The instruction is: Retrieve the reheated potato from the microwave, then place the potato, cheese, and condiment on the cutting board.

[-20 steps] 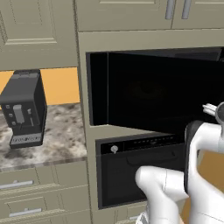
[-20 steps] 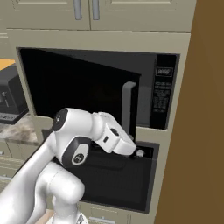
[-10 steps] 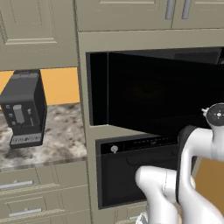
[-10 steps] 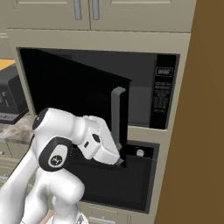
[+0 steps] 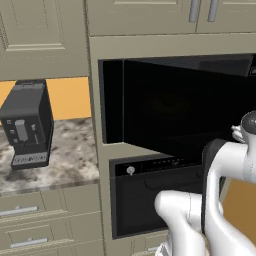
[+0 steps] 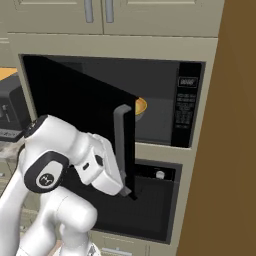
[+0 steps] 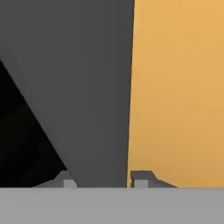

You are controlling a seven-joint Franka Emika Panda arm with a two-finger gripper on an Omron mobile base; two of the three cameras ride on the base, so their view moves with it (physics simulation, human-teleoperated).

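Observation:
The microwave [image 6: 186, 107] has its black door [image 6: 80, 105] swung partly open. My gripper [image 6: 127, 190] is shut on the lower end of the door's grey vertical bar handle [image 6: 120, 142]. In the hand view that grey bar [image 7: 92, 87] runs up between my fingertips [image 7: 141, 178], and my gripper [image 7: 103, 181] is closed around it. Past the door's edge, an orange rim [image 6: 141, 107] shows inside the grey cavity. The potato is hidden. The cheese, condiment and cutting board are out of view. From the left, the open door [image 5: 175, 110] covers the cavity.
A black oven [image 6: 150, 210] sits right under the microwave. A dark coffee machine [image 5: 27, 125] stands on the speckled counter [image 5: 65, 165] to the left. A tall brown wooden panel [image 6: 230, 125] walls off the right side. Cabinets [image 5: 45, 35] hang above.
The microwave door has swung further open toward me. My arm has drawn back with the handle still in the gripper.

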